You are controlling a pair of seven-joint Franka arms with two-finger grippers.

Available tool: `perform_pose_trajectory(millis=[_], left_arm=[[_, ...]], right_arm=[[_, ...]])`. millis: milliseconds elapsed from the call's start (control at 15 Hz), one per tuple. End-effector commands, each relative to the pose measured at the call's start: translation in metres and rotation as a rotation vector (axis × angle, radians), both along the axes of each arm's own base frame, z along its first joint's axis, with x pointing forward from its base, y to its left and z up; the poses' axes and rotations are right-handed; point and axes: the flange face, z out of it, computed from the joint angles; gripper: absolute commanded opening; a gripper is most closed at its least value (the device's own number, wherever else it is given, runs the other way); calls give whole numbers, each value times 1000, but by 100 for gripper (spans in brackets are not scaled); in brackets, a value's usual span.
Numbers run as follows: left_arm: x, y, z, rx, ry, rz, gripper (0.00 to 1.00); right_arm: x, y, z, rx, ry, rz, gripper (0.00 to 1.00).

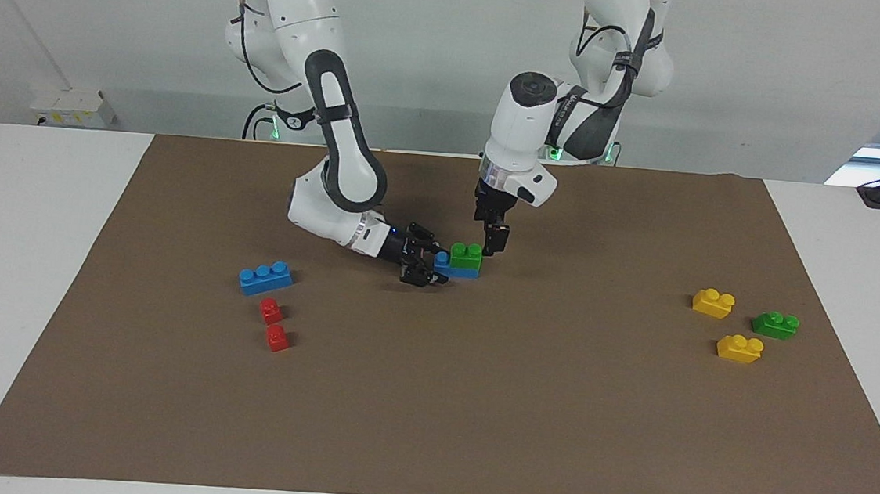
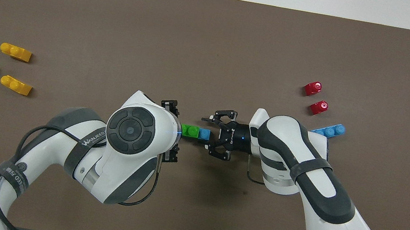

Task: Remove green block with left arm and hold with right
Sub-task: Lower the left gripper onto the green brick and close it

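Six loose bricks lie on the brown mat (image 1: 474,407): two yellow bricks (image 1: 714,302), one darker green brick (image 1: 775,324), two red bricks (image 1: 271,311) and one long blue brick (image 1: 265,277). The one green block (image 1: 467,255) sits on a blue base brick (image 1: 445,262) mid-table. The right gripper (image 1: 432,265) lies low, partly open at that base's end, while the left gripper (image 1: 493,239) hangs fingers apart just beside the green block.

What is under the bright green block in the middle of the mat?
The green block sits on a blue brick, whose one free stud shows beside it. The right tool is partly open at that end. Studs under the green block are covered.
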Motion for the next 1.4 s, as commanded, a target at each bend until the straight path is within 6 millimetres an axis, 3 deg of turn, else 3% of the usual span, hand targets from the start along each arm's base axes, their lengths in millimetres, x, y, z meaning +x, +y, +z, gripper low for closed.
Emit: perform_pose_trajectory(millis=[0,798,932,1331], left_arm=[[0,-4,-1,4,-22,15,100],[-1,-4,-2,5,-19,21,100],[-5,-10,-11,18,-6,10,100],[-5,-11,-13,23,-3,29,100]], right_arm=[[-1,-2,-4,-8,-15,-17,67],[-1,-3,-5,-14,-14,-21,44],[-1,-3,-5,-15,-14,-22,40],[-2,-4,-6,-19,-13,-23,40]])
